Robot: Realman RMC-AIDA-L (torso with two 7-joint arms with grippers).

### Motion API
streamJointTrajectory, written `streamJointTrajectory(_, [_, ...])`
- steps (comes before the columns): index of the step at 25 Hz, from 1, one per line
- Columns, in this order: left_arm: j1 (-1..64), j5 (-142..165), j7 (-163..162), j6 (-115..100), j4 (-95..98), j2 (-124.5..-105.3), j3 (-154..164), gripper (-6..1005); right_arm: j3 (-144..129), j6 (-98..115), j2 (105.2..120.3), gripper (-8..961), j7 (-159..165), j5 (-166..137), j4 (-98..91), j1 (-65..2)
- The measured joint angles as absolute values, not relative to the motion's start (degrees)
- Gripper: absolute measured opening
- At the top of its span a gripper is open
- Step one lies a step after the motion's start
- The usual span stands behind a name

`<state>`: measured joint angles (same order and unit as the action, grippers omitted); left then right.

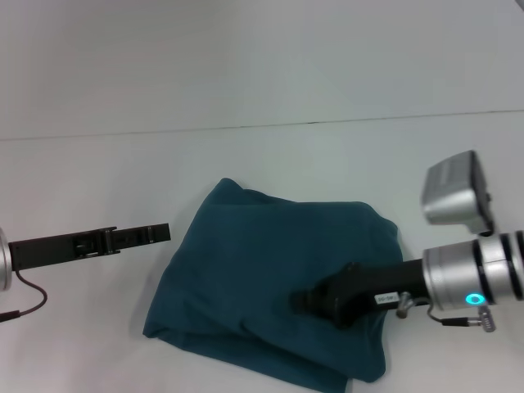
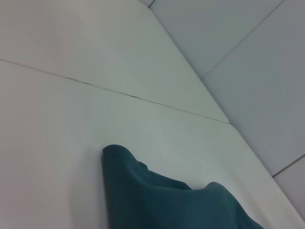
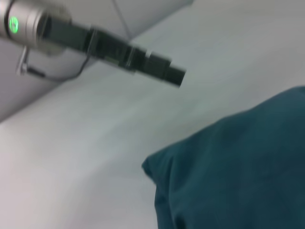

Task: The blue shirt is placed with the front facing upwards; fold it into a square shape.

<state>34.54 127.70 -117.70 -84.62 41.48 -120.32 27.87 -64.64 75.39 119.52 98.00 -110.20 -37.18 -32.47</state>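
The blue shirt (image 1: 262,262) lies folded into a rough, rumpled block on the white table, plain cloth up, no lettering showing. Its rounded far corner appears in the left wrist view (image 2: 167,205) and the right wrist view (image 3: 238,167). My right gripper (image 1: 301,301) reaches in from the right and sits shut over the shirt's near right part, with no cloth seen lifted. My left gripper (image 1: 164,233) hovers part open just left of the shirt's left edge, apart from it. That same left gripper (image 3: 178,77) shows in the right wrist view, above the bare table.
The white table (image 1: 82,180) has a thin seam (image 1: 327,123) running across behind the shirt. In the left wrist view the table's far edge (image 2: 238,138) borders a tiled floor. A cable (image 1: 29,299) hangs from the left arm.
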Motion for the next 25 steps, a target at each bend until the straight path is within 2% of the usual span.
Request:
streamJointTrajectory(6, [34.54, 127.7, -117.77, -84.49, 41.42, -120.32, 27.85, 633, -58.56, 78.25, 118.98, 3, 97.89, -107.43, -39.91, -27.45])
streamJointTrajectory(17, [34.61, 127.36, -117.73, -84.62, 41.39, -120.32, 28.39, 632, -49.44, 85.27, 117.06, 178, 98.0, -107.54, -39.57, -23.96])
streamJointTrajectory(22, [34.2, 127.6, -118.12, -84.13, 41.39, -120.29, 30.76, 631, -48.85, 87.76, 116.49, 376, 98.06, -107.58, -39.85, -23.87])
streamJointTrajectory(25, [34.09, 128.24, -118.13, -83.99, 41.39, -120.19, 31.25, 631, -48.83, 88.9, 115.89, 549, 98.05, -107.6, -39.76, -23.95])
